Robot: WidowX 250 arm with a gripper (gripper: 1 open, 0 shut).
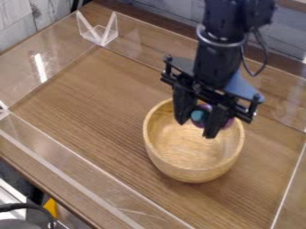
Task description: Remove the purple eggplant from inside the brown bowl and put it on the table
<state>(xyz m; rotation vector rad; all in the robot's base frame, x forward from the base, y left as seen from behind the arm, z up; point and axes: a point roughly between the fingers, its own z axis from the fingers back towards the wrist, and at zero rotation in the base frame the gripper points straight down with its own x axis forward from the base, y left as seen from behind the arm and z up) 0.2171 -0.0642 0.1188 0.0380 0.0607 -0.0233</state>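
Observation:
The brown bowl (165, 154) sits on the table (96, 98), right of centre. My gripper (207, 117) points straight down over the bowl's far half, its black fingers shut on the purple eggplant (216, 114). The eggplant hangs between the fingers at about rim height, lifted off the bowl's floor. Only part of its purple body shows past the fingers. The bowl's light inside below it looks bare.
Clear acrylic walls (72, 170) edge the table on the left, front and back. A small clear angled stand (98, 29) sits at the back left corner. Bare wood lies left of and in front of the bowl.

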